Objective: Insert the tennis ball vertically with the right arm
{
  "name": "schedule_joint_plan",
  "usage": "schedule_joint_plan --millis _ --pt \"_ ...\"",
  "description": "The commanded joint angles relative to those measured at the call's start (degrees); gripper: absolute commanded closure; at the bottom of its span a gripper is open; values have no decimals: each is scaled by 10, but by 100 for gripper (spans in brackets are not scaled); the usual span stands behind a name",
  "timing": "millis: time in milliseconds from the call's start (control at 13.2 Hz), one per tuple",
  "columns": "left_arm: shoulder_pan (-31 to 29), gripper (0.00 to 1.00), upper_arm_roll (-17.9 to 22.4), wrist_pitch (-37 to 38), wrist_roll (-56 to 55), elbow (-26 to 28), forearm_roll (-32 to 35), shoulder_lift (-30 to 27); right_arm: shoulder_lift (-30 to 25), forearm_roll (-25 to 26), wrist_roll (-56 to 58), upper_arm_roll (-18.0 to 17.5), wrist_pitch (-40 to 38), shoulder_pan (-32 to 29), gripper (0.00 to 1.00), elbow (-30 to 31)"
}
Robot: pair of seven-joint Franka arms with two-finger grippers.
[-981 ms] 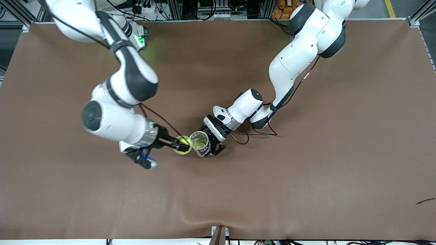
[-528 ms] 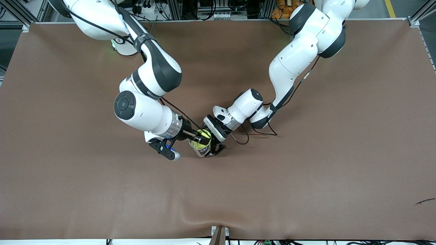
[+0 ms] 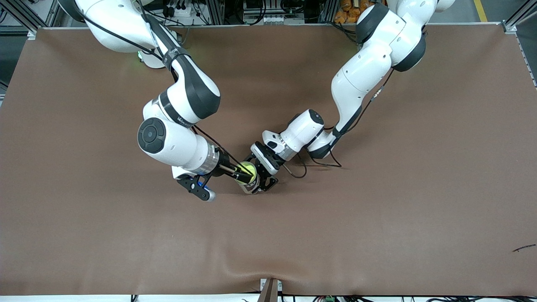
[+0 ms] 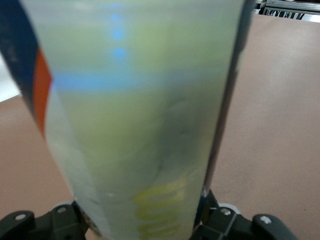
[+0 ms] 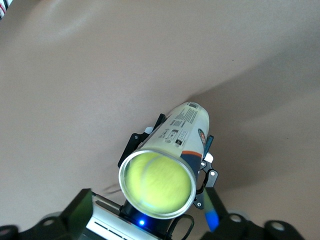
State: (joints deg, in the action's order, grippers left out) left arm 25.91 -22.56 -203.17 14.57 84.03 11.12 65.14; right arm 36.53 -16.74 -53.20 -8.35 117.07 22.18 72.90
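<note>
While left jaws grip 1 can (image 5: 185,130) | 1 ball (image 5: 157,182) in it | right jaws open above.

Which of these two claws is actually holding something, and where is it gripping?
The left gripper clamps the clear ball can around its side. The right gripper's hold on the tennis ball cannot be told.

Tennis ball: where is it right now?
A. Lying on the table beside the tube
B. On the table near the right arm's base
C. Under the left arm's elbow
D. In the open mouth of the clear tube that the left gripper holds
D. In the right wrist view the tennis ball fills the open rim of the tube, and the left gripper clamps that tube upright on the table.
</note>
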Motion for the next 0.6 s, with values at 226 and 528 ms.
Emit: schedule_joint_plan --millis 226,528 --pt "3 14 2 -6 -5 -5 -7 0 -23 18 96 -4 -87 -63 0 1" --pt "3 14 2 -6 -5 -4 -7 0 -99 65 259 -4 -177 -144 0 42"
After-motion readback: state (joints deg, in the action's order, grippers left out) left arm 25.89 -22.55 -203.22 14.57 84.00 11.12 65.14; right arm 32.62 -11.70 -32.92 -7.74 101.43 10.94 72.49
